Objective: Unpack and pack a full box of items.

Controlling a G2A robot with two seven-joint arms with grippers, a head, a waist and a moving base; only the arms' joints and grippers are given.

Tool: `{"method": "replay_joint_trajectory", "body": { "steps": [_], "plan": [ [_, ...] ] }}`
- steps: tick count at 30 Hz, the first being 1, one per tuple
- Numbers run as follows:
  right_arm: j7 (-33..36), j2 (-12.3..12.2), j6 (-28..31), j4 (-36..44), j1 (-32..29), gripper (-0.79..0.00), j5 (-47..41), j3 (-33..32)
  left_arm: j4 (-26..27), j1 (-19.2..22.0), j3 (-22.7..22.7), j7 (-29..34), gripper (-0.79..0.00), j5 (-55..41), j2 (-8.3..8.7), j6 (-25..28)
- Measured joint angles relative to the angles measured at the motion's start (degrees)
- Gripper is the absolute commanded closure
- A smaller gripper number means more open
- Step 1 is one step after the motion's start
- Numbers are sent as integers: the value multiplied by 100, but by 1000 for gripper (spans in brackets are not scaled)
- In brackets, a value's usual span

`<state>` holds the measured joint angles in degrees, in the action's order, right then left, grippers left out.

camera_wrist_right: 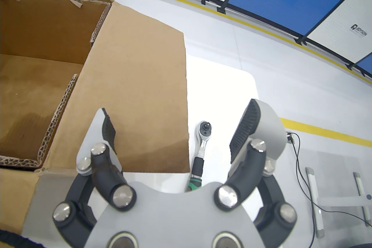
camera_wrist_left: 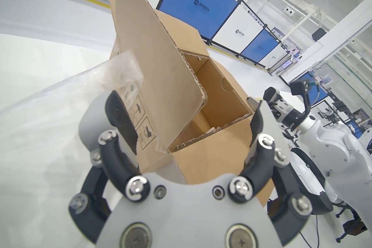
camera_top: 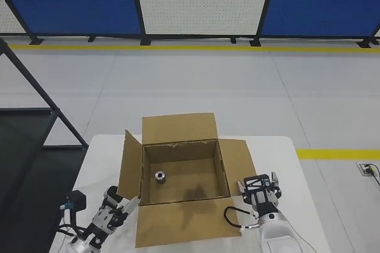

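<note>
An open cardboard box [camera_top: 180, 152] stands mid-table with all its flaps spread. A small round metal part [camera_top: 159, 176] lies on its floor near the left wall. My left gripper [camera_top: 123, 201] hovers open at the box's near left corner, facing the raised left flap [camera_wrist_left: 145, 57]; its own view shows the left gripper [camera_wrist_left: 186, 103] holding nothing. My right gripper [camera_top: 258, 182] is open beside the right flap [camera_wrist_right: 139, 86]. A ratchet wrench [camera_wrist_right: 202, 144] with a black and green handle lies on the table between the right gripper's [camera_wrist_right: 178, 108] fingers.
A crumpled clear plastic bag [camera_wrist_left: 122, 69] lies against the left flap's outer side. The white table [camera_top: 101, 158] has bare strips left and right of the box. A black cable [camera_top: 231, 218] loops by the right arm. A dark metal frame [camera_top: 25, 82] stands off the table's left.
</note>
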<state>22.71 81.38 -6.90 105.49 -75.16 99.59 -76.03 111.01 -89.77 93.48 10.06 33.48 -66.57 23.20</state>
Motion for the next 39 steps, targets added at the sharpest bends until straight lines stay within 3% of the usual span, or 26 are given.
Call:
{"method": "replay_joint_trajectory", "body": {
  "steps": [13, 19, 23, 31, 39],
  "plan": [
    [231, -40, 932, -208, 214, -785, 95, 71, 22, 2, -34, -22, -785, 65, 0, -61],
    [212, -36, 976, -242, 258, -785, 86, 133, 20, 9, -14, -22, -785, 55, 4, -49],
    [182, -22, 693, -145, 216, -785, -17, 74, 10, 4, -4, -38, -785, 23, 4, -36],
    [390, -38, 373, 352, 9, -785, -359, -375, -22, -16, 20, -66, -785, -28, 7, 8],
    [817, -129, 828, 786, -241, -785, -1201, -1402, -49, -18, 34, -70, -785, -81, 10, 58]
  ]
}}
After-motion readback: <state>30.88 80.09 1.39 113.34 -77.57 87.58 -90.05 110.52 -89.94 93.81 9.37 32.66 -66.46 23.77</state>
